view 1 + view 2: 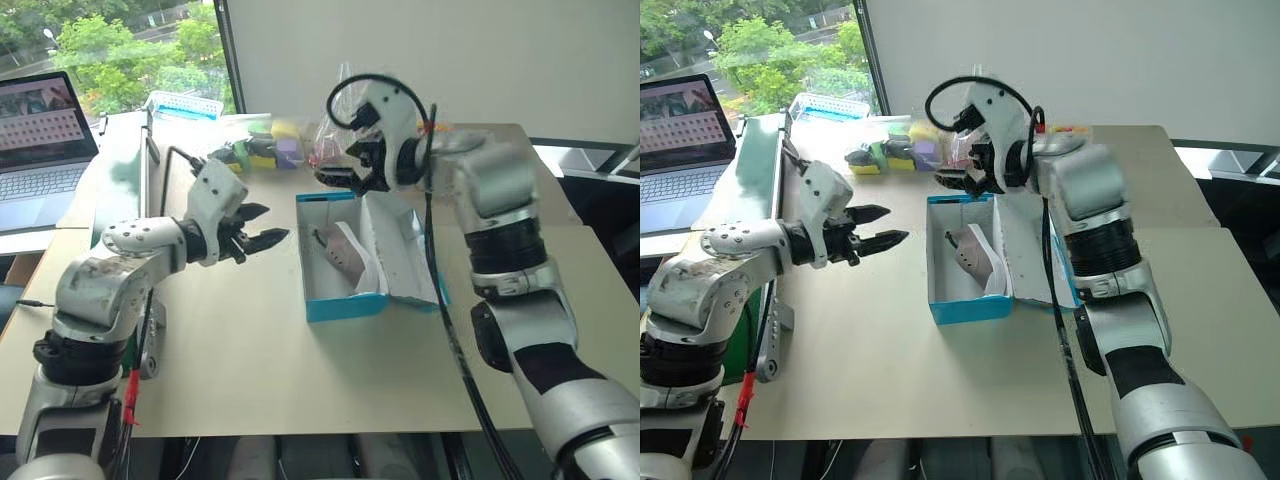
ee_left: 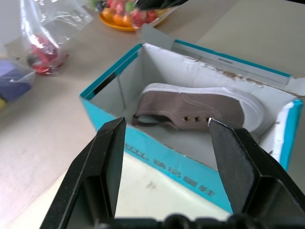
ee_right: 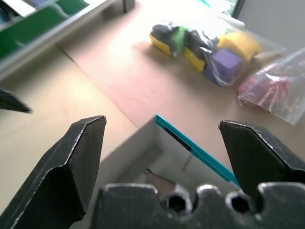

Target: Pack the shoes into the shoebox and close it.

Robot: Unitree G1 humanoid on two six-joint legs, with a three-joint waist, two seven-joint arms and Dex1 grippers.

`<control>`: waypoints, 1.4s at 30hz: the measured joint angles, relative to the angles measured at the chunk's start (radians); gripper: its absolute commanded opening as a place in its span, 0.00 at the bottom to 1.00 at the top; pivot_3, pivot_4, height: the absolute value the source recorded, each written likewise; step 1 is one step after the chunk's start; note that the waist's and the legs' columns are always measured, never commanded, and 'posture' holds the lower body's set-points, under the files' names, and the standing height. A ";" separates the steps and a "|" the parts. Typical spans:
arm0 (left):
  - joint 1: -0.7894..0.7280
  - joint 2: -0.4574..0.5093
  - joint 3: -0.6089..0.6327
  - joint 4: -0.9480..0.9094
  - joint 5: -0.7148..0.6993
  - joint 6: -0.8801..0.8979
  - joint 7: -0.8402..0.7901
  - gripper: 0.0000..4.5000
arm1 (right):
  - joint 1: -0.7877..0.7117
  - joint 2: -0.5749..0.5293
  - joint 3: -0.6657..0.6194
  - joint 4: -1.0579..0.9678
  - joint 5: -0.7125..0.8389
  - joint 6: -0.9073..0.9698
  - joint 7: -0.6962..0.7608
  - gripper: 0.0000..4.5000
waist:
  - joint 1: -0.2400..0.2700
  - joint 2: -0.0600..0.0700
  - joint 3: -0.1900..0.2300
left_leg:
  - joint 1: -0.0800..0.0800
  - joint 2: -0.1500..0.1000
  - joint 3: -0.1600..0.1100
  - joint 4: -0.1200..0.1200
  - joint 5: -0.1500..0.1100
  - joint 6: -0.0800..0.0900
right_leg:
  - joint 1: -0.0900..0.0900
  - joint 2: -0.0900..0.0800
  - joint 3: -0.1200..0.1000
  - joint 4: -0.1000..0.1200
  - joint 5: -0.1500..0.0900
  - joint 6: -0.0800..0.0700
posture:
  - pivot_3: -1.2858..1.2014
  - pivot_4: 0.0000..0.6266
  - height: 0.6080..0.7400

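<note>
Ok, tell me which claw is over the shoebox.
The right claw, open and empty above the far end of the shoebox. The left claw hangs to the box's left, over bare table.

The shoebox [image 2: 157,160] is blue cardboard, white and a bit rough and scuffed inside. The shoe [image 2: 200,107] in it is soft grey-brown cloth with a white rubber sole. The table [image 1: 250,350] is smooth, matt and pale. Far back, the bags [image 3: 271,81] are clear, shiny, crinkly plastic.
</note>
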 measured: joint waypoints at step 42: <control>0.207 -0.140 0.521 0.300 0.234 -0.131 0.538 0.99 | 0.316 0.205 0.211 -0.013 -0.036 -0.447 0.072 1.00 | 0.018 -0.003 -0.002 | 0.000 0.001 0.000 0.005 0.001 -0.002 | -0.001 -0.001 -0.002 0.004 0.001 -0.002 | 0.52 0.24 1.00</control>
